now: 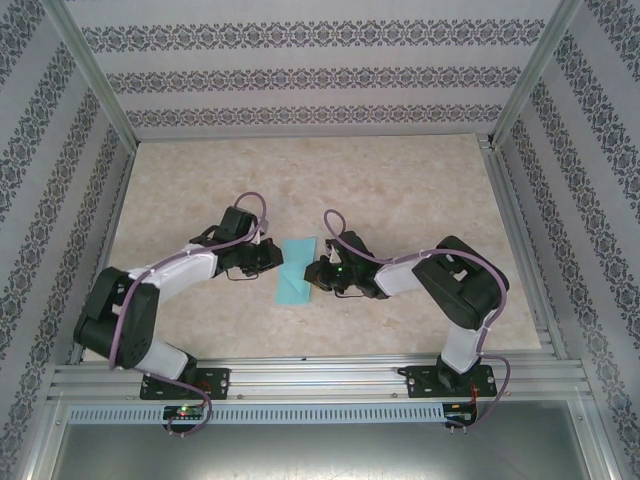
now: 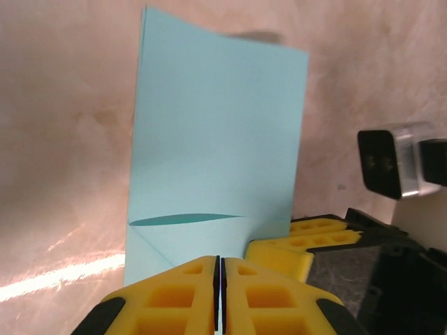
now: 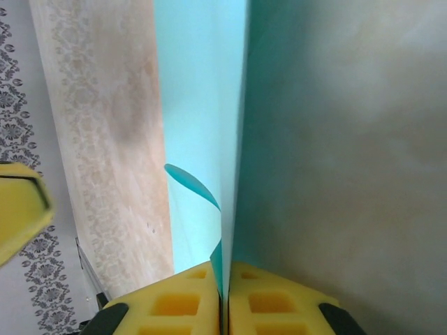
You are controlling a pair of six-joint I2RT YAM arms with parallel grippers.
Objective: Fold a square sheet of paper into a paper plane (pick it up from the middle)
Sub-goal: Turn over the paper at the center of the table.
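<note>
I am pinching the folded paper (image 1: 298,270) with my right gripper (image 3: 225,272), jaws pressed tight on its raised edge; my left gripper (image 2: 218,269) is slightly open at the opposite edge, though whether it is gripping paper I cannot tell; the paper is lying mid-table (image 1: 400,190), with bare room stretching to the far edge and both sides.

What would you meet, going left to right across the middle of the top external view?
First the left arm, left pincer, folded turquoise paper, right pincer, right arm.
</note>
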